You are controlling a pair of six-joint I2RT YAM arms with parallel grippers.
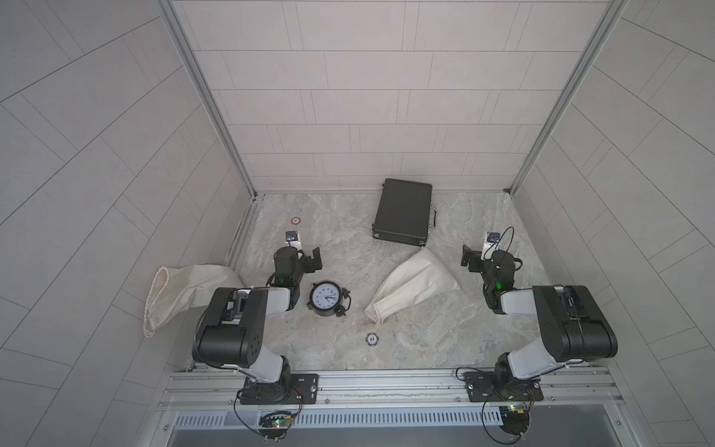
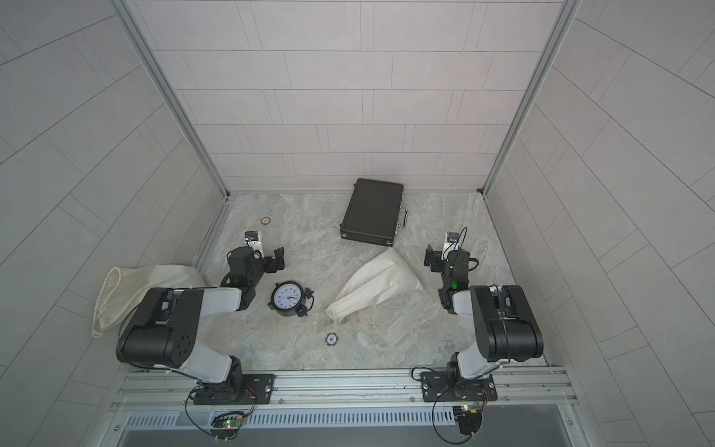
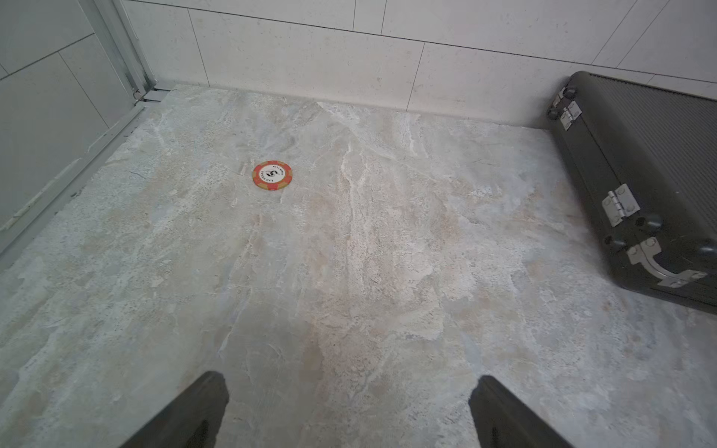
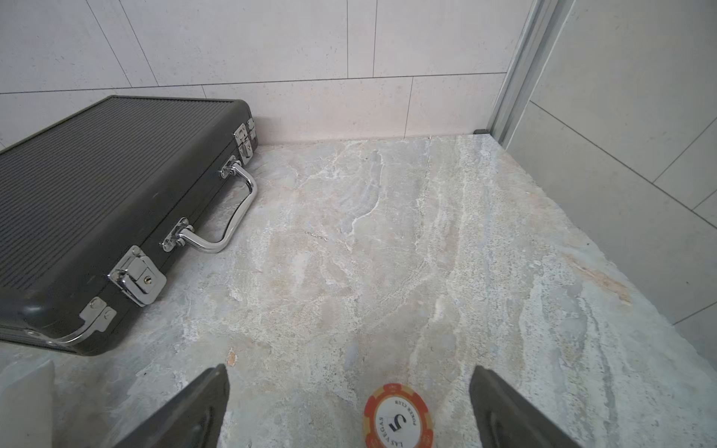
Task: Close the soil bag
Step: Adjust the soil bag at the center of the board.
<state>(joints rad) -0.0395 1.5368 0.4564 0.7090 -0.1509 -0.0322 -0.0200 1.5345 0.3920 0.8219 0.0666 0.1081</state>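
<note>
Top views both showed the bag (image 1: pixel 412 284) lying on its side on the worktop (image 1: pixel 425 348), between the two arms. Its plump end lay near the case (image 1: pixel 404 211) and its hemmed mouth (image 1: pixel 377 311) was turned toward the front rail. I judged it was placed there so that either arm could reach the mouth. The fabric at that end looked slack rather than drawn tight, though any cord was too small to make out.

A second bag (image 1: pixel 182 290) slumped at the worktop's left edge beside the left arm, limp and gaping. Being flat and out of the way, it seemed a spare rather than the one to close. A clock (image 1: pixel 327 298) lay face up between the left arm and the bag.

Neither arm was on the job. In the left wrist view the left claw (image 3: pixel 348 378) stood wide apart and empty over bare stone. It faced the back wall, with a red chip (image 3: pixel 272 175) well ahead of it. The right claw (image 4: pixel 349 368) was just as wide and also pointed at the wall. Another red chip (image 4: pixel 395 417) lay flat on the worktop between its fingers, ungripped. A pale corner at the edge of that view was probably the bag. Both arms looked parked, and each would have to swing inward and down to reach the mouth.
</note>
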